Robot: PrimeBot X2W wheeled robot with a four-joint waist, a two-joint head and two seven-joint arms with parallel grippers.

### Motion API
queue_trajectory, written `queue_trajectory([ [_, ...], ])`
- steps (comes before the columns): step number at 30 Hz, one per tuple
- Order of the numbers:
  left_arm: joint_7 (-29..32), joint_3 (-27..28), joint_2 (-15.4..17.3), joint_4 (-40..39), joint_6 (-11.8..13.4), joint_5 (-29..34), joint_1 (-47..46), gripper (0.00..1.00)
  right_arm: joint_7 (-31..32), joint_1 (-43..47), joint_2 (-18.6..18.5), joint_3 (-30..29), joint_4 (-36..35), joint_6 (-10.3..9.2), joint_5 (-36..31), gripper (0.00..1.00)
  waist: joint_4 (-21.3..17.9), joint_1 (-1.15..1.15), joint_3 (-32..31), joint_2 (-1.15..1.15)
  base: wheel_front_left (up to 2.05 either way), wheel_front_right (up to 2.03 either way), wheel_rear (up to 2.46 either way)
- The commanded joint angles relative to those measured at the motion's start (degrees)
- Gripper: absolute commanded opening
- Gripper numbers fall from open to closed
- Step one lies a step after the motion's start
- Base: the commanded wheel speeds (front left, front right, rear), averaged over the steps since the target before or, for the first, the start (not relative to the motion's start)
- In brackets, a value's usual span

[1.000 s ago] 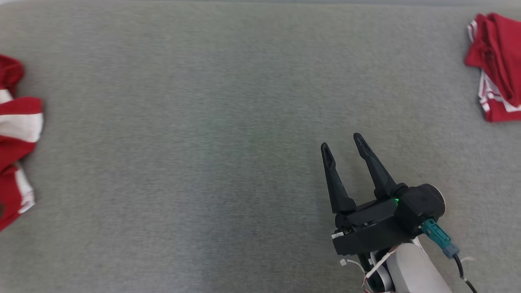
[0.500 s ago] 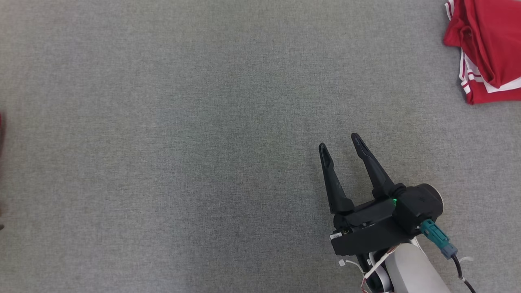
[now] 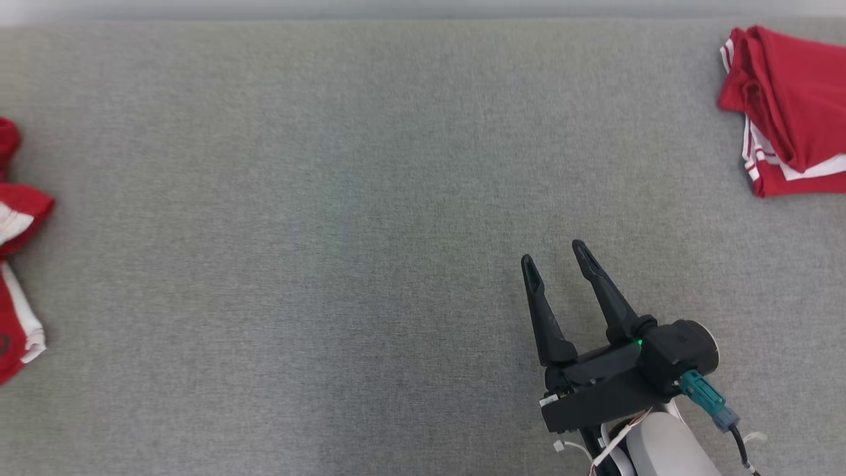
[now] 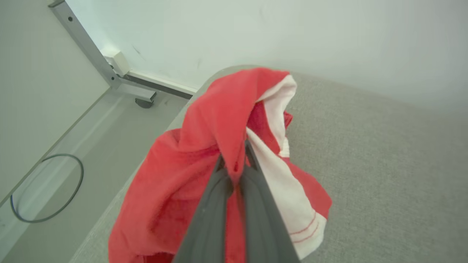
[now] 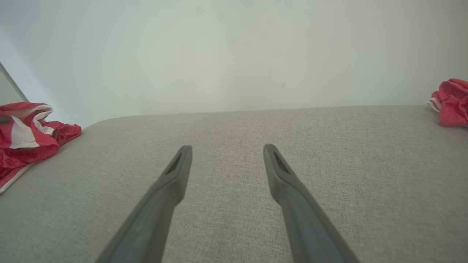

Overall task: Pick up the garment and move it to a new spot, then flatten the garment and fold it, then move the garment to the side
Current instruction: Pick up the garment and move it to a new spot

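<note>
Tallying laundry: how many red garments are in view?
2: a crumpled garment at the left edge, in the left gripper; a folded garment at the far right. More may lie off-frame.

grey surface (image 3: 330, 231): matt woven cloth, fine-grained | garment (image 4: 175, 182) at its left edge: soft red-and-white cloth, slightly fuzzy | right gripper (image 3: 552, 252) above it: matt dark plastic | frame (image 4: 87, 47) beyond its edge: smooth grey metal

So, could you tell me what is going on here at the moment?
The robot's left claw is shut on a crumpled bright red soft fabric shirt with white panels at the left edge of the grey cloth-covered tabletop. Its right claw hangs open over bare tabletop, holding nothing. A second folded red-and-white shirt lies at the far right. The gripped shirt is not yet flattened or folded.
</note>
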Motion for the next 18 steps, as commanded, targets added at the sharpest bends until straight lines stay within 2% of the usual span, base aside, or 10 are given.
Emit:
queue_trajectory([
  [1,-0.83,-0.65,-0.11,-0.73,0.1,-0.12,-0.92,0.0,-0.11,0.93,0.11,0.0,0.08,-0.11,0.24,1.0,1.1,0.0,-2.04,0.0,0.0,0.0,0.0],
  [10,-4.81,-7.52,-0.85,-9.2,0.1,-2.35,-4.84,0.0,-0.11,2.57,0.09,-0.41,1.0,-0.11,1.79,1.0,1.05,0.0,-7.07,0.0,0.0,0.0,0.0],
  [16,-4.44,-12.42,-1.94,-18.05,0.1,-4.39,-7.07,0.0,-0.11,4.17,0.08,-0.56,1.11,-0.11,2.94,1.0,-0.83,0.0,-9.69,0.0,0.0,0.0,0.0],
  [18,-3.54,-14.23,-2.52,-23.51,0.1,-5.88,-7.64,0.0,-0.11,4.97,0.09,-0.74,1.03,-0.11,3.5,1.0,-2.23,0.0,-10.54,0.0,0.0,0.0,0.0],
])
